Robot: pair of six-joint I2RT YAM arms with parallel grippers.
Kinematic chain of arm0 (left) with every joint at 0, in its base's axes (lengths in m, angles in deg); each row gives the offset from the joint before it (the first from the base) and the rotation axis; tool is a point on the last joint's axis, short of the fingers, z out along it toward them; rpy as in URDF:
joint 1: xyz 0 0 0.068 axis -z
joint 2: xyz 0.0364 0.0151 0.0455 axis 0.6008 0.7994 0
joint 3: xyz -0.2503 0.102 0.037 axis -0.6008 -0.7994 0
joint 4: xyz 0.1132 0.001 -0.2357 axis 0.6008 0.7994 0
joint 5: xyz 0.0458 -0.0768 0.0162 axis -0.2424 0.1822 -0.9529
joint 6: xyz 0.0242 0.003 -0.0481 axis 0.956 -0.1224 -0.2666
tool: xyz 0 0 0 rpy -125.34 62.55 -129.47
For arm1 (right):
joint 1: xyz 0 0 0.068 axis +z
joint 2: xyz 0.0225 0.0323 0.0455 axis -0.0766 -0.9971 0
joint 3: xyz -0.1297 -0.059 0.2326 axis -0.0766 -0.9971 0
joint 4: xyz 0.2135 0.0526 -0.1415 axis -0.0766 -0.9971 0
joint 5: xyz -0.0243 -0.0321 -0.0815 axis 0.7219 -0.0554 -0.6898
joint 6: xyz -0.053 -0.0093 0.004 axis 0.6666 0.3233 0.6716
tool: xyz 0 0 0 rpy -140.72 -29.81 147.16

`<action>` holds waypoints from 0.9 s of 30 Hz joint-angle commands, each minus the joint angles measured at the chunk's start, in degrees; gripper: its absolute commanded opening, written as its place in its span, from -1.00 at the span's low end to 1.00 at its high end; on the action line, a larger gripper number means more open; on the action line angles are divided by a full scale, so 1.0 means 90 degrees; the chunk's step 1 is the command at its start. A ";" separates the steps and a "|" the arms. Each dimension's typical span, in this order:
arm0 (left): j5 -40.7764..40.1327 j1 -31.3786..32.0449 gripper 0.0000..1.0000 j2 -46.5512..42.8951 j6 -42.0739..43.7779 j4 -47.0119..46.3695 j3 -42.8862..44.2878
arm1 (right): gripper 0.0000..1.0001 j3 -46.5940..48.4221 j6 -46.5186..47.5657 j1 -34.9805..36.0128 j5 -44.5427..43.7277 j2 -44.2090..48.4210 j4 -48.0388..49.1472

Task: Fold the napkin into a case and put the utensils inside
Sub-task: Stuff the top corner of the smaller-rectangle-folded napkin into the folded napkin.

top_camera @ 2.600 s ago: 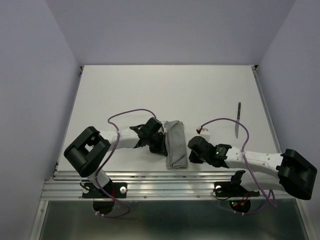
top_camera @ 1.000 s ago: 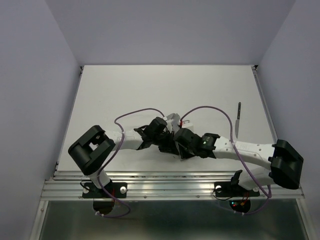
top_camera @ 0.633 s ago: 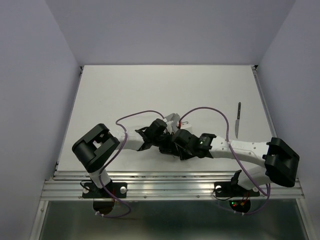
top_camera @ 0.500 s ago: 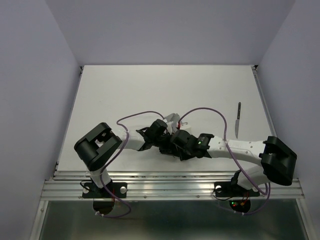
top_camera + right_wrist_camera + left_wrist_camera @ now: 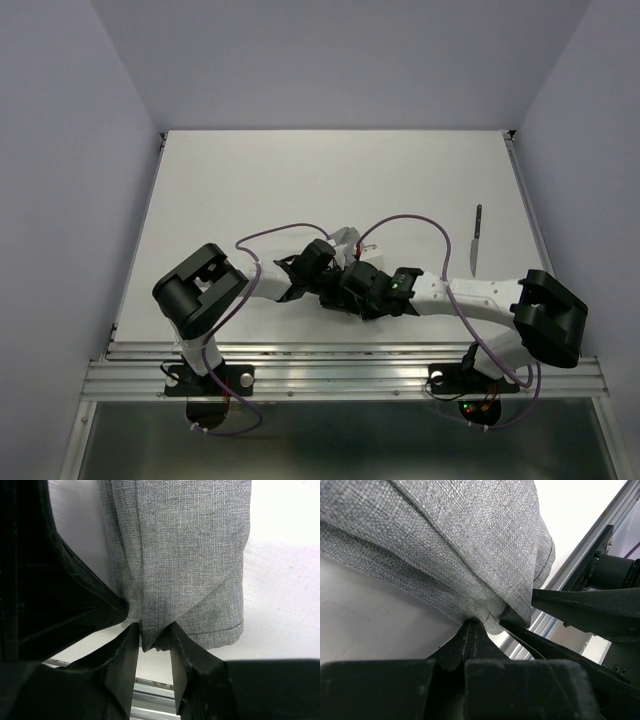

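Both arms meet at the near middle of the table (image 5: 300, 180), and the napkin (image 5: 185, 545) lies under them as a narrow folded strip. Seen from the right wrist, its long axis runs from the fingers toward 12 o'clock, with its hemmed near end at 6. The right gripper (image 5: 152, 632) sits at that end's left corner, its fingers partly apart and around a bunched fold of cloth. The left gripper (image 5: 471, 625) has its fingers pressed together, pinching a thin edge of the same end, and the cloth rises from it toward 11 and 12. The two sets of fingertips are just beside each other, so any pull by one arm will likely drag the fold held by the other. The cloth is plain mid-grey with a coarse weave. It is soft and several layers thick, and a diagonal flap crosses its top face. From above, a slim knife (image 5: 476, 240) lies well apart at about 2 o'clock from the grippers, pointing 12 to 6, with a dark handle and a shiny blade. It is on the right arm's side, so that arm seems better placed to fetch it once the pouch is ready.
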 commanded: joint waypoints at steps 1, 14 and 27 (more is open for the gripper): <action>0.0117 0.0035 -1.00 0.0016 0.0006 -0.0157 0.0145 | -0.27 0.0000 -0.0079 0.0079 -0.0324 -0.0089 -0.0103; 0.0137 0.0035 -1.00 0.0074 0.0006 -0.0196 0.0154 | -0.99 0.0058 -0.0216 0.0079 -0.0499 0.0085 -0.0162; 0.0254 0.0035 -1.00 0.0133 0.0026 -0.0284 0.0233 | -0.99 0.0449 -0.0137 0.0079 -0.0236 0.0341 -0.0124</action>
